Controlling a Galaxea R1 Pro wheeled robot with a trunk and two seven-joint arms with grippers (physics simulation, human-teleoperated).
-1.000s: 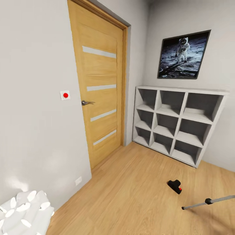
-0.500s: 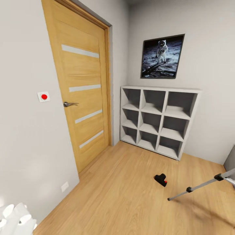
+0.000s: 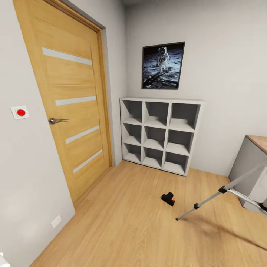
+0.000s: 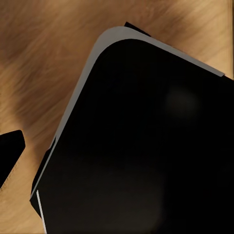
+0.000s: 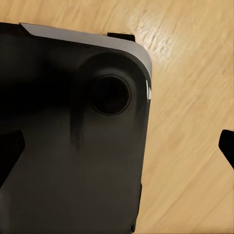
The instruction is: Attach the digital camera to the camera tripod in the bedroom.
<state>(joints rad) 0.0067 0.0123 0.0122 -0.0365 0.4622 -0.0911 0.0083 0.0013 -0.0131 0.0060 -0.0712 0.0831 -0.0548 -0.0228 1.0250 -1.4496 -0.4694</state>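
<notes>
We list, in the head view: the camera (image 3: 168, 198), small, black, with a red dot, lying on the wood floor (image 3: 129, 230) in front of the shelf (image 3: 160, 134) and apart from it. To its right, near but not touching, stands the tripod (image 3: 226, 191): we see one thin silver leg with black joints and a brace coming off it, one foot planted on the floor just right of the camera, the upper part cut off by the picture's edge, so the head is out of sight. Behind the tripod, at the right edge, a grey bench (image 3: 252, 168) with a wood top. The shelf is pale grey, nine open compartments in three rows, set against the far wall; no contents can be made out. Above it hangs a framed picture (image 3: 162, 65) of an astronaut on a grey surface. On the left wall: a wood door (image 3: 68, 107) with four pale horizontal strips and a metal handle (image 3: 56, 120), shut; a white plate with a red button (image 3: 19, 112) left of the door; a white socket (image 3: 56, 221) low on the same wall. In both wrist views a dark, rounded body with a grey edge (image 4: 146, 146) (image 5: 73, 146) sits over the wood floor; we cannot tell whether either gripper is released or clenched.
</notes>
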